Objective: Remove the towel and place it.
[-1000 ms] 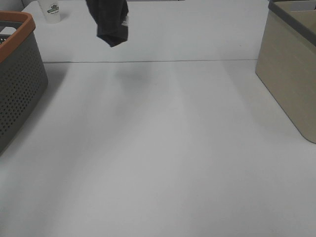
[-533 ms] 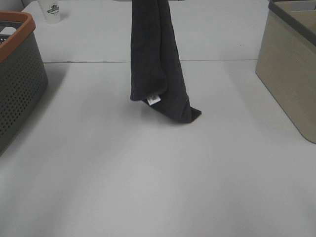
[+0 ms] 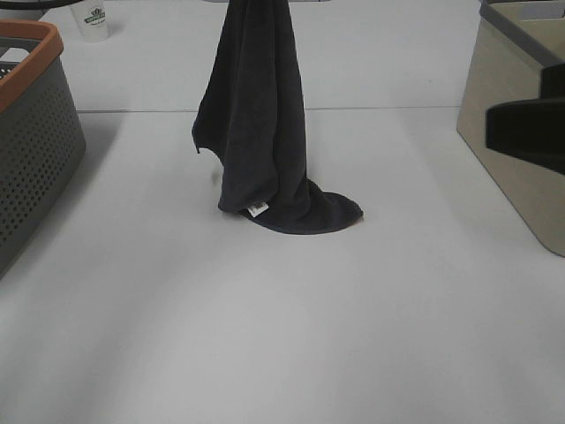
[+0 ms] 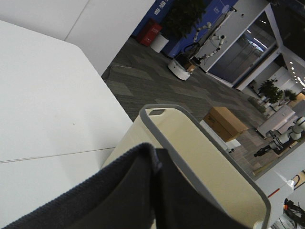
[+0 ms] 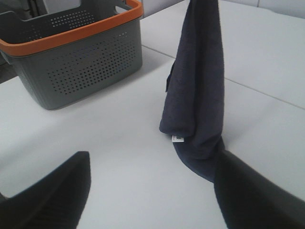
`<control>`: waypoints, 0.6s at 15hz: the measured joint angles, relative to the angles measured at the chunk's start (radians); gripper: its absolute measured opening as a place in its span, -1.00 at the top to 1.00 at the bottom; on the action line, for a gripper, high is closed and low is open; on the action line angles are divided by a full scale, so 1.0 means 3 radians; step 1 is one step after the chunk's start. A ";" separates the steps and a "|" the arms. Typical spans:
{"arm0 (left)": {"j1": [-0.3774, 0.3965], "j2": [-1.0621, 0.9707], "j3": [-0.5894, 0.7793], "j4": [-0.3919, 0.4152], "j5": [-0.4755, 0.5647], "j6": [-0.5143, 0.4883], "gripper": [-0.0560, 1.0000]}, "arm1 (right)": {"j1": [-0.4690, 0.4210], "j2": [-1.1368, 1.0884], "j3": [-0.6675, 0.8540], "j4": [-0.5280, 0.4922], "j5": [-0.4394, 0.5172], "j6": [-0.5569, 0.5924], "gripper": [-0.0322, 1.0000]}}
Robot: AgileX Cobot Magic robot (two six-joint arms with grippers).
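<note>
The dark charcoal towel [image 3: 260,132] hangs from above the top edge of the exterior view. Its lower end is folded onto the white table, with the small white tag [image 3: 257,210] at the bottom. In the left wrist view the towel's cloth [image 4: 119,195] fills the near edge where my left gripper holds it; the fingers themselves are hidden. My right gripper [image 5: 152,160] is open and empty, well above the table, facing the towel [image 5: 198,86] from a short distance. It shows as a black shape [image 3: 525,132] at the right of the exterior view.
A grey perforated basket with an orange rim [image 3: 35,150] stands at the left edge and shows in the right wrist view [image 5: 81,52]. A beige bin with a grey rim [image 3: 512,150] stands at the right. A white paper cup [image 3: 91,19] sits at the far left back.
The towel came from the back left toward the middle and dropped until its lower end lies on the table. My right gripper has come into the exterior view at the right.
</note>
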State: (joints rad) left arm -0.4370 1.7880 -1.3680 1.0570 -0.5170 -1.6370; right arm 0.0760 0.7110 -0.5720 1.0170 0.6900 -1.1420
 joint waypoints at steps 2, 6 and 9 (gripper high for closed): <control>0.0000 0.0000 0.0000 0.0000 -0.0043 0.0000 0.89 | 0.0000 0.0557 0.0000 0.0527 0.0033 -0.0643 -0.41; 0.0000 0.0000 0.0000 -0.0210 -0.0313 0.0000 0.89 | 0.0007 0.1503 0.0000 0.1530 0.0183 -0.1737 -0.41; 0.0000 0.0000 0.0000 -0.0293 -0.0630 0.0000 0.89 | 0.0417 0.1980 0.0000 0.2177 0.0013 -0.2507 -0.41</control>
State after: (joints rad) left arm -0.4370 1.7880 -1.3680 0.9690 -0.7060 -1.6370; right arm 0.2010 1.3050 -0.5720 1.6700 0.6940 -1.8940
